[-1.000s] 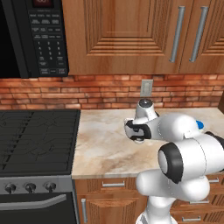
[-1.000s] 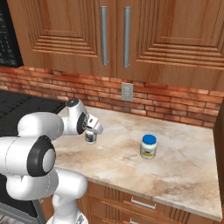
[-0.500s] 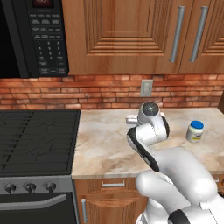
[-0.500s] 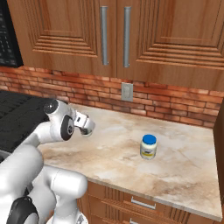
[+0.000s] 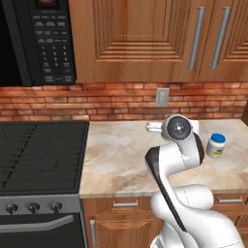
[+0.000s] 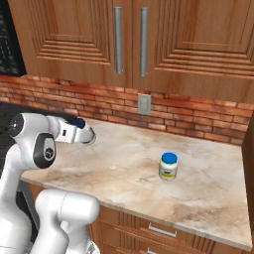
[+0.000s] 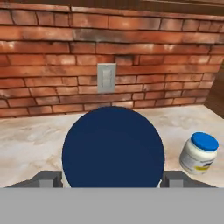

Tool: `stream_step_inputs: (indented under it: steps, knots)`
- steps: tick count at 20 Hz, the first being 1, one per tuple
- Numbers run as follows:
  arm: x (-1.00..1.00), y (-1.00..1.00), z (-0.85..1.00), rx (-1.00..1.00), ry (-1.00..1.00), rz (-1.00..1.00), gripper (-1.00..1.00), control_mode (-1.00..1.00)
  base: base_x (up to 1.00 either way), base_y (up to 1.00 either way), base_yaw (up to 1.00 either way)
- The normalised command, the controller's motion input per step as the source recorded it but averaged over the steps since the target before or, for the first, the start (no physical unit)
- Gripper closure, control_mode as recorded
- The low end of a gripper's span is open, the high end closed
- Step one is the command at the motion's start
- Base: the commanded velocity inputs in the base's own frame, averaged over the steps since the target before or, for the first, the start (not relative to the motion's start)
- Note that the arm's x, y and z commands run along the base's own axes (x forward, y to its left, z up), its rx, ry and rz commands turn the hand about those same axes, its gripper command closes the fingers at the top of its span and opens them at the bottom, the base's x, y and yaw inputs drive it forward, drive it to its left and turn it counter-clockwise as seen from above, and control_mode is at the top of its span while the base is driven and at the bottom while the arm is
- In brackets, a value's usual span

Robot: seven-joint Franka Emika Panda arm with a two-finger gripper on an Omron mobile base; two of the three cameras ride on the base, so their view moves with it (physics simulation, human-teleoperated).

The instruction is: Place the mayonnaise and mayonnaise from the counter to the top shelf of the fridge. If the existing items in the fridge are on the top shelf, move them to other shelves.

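In the hand view we see our gripper [image 7: 112, 177] closed on a mayonnaise jar [image 7: 113, 148], its blue lid large between the two fingers [image 7: 47, 178]; in the right base view this held jar [image 6: 83, 130] hangs above the counter [image 6: 198, 198], near the brick wall [image 6: 198, 126]; the second mayonnaise jar [image 6: 168, 166] stands upright on the counter, well apart to the right, below the wall outlet [image 6: 144, 104]; the left base view shows it [image 5: 216, 145] beyond the arm [image 5: 177, 155].
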Motion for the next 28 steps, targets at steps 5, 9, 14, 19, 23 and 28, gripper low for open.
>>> stream_step_inputs:
  steps: [5, 9, 14, 19, 23, 28]
  knots:
    - [-1.0, 0.0, 1.0, -0.01, 0.0, -0.03, 1.0, -1.0, 0.0, 0.0, 0.0]
    - [-1.0, 0.0, 0.98, 0.0, 0.06, -0.04, 1.0, -1.0, 0.0, 0.0, 0.0]
    - [-0.93, 0.0, 0.25, 0.0, -0.01, -0.03, 1.0, -1.0, 0.0, 0.0, 0.0]
    - [-0.39, 0.0, 0.0, 0.01, -0.07, -0.01, 1.0, -1.0, 0.0, 0.0, 0.0]
    - [-0.44, -0.07, 0.0, 0.0, -0.13, -0.07, 1.0, -1.0, 0.0, 0.0, 0.0]
    - [-0.16, -0.06, 0.0, 0.0, -0.03, -0.05, 1.0, 1.0, -0.72, -0.32, -0.36]
